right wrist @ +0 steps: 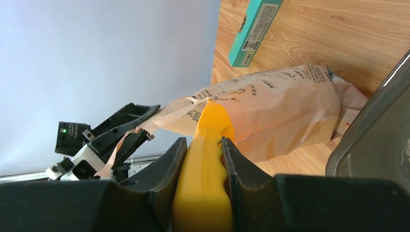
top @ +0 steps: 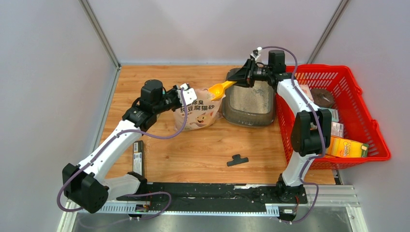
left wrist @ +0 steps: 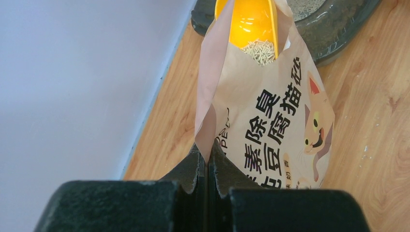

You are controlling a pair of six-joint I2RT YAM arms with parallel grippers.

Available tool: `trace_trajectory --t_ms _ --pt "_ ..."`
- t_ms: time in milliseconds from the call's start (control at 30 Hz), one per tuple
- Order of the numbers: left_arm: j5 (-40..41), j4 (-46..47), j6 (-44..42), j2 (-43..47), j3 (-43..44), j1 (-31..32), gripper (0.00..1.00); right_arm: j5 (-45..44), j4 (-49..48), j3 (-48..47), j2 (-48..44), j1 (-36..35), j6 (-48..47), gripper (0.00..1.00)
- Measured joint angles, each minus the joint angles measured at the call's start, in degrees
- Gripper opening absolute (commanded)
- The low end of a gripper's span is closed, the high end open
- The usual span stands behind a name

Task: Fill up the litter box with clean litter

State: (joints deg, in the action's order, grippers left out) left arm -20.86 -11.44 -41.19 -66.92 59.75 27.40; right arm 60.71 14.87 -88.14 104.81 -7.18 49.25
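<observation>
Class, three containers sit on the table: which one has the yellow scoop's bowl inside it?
The bag: the scoop pokes into its open mouth, carrying litter. The grey litter box and red basket do not contain it.

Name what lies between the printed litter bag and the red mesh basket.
The dark grey litter box sits between the bag and the basket, as the top external view shows.

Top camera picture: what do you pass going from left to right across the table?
First the flat little box → cat litter bag → litter box → red basket.
</observation>
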Motion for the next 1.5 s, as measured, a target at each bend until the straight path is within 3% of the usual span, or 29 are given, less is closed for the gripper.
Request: trace_trajectory --t_ms 1500 --pt "0.28 -2.47 -0.04 -0.94 1.92 0.22 0.0 5.4 -3.21 1.14 -1.31 8.94 2.03 0.0"
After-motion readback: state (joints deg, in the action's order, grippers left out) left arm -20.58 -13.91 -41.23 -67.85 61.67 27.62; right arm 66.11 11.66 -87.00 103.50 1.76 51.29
